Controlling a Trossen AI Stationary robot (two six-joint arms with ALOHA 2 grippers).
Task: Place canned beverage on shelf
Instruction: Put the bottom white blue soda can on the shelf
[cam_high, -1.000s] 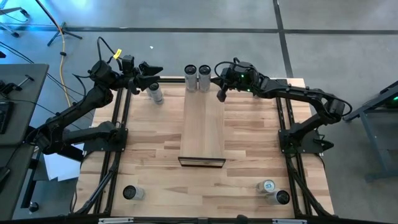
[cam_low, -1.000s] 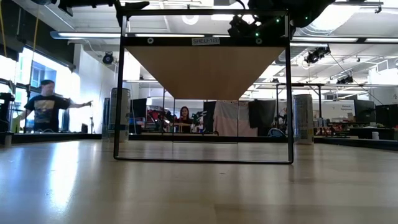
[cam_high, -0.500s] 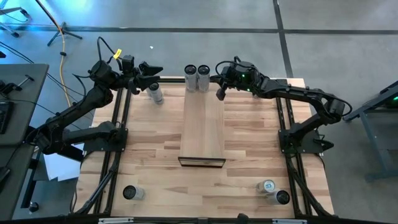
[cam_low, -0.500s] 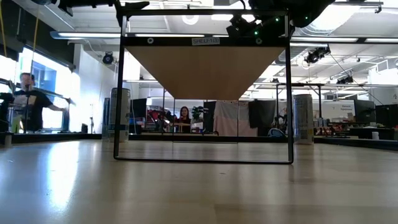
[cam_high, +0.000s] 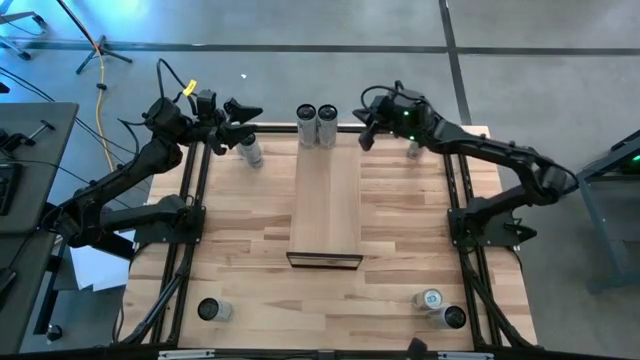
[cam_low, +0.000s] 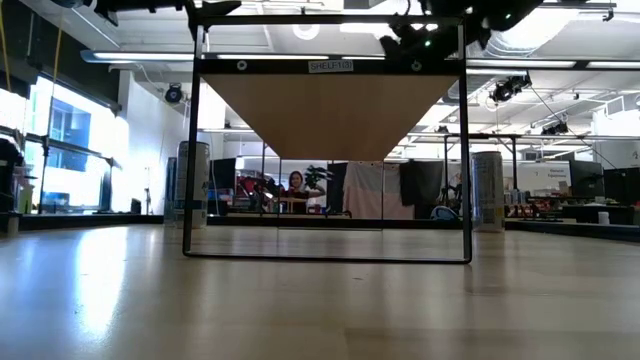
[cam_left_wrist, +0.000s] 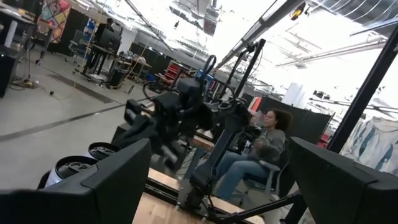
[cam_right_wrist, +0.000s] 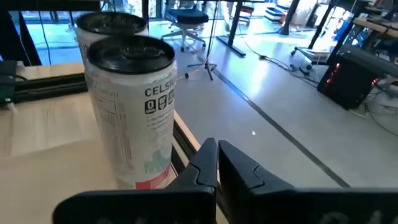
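The right gripper (cam_high: 364, 136) has shifted outward from the far end of the long pale wooden shelf (cam_high: 326, 212), fingers (cam_right_wrist: 205, 163) pressed together, empty. The butcher-block counter (cam_high: 250, 240) carries that shelf; two white cylindrical beverage cans (cam_high: 317, 125) stand upright at its far end. The left gripper (cam_high: 240, 120) hovers near another can (cam_high: 250, 151), fingers (cam_left_wrist: 118, 180) wide apart, holding nothing.

"CELSI…" in dark letters on the nearer white can (cam_right_wrist: 130, 112); remaining small print unreadable
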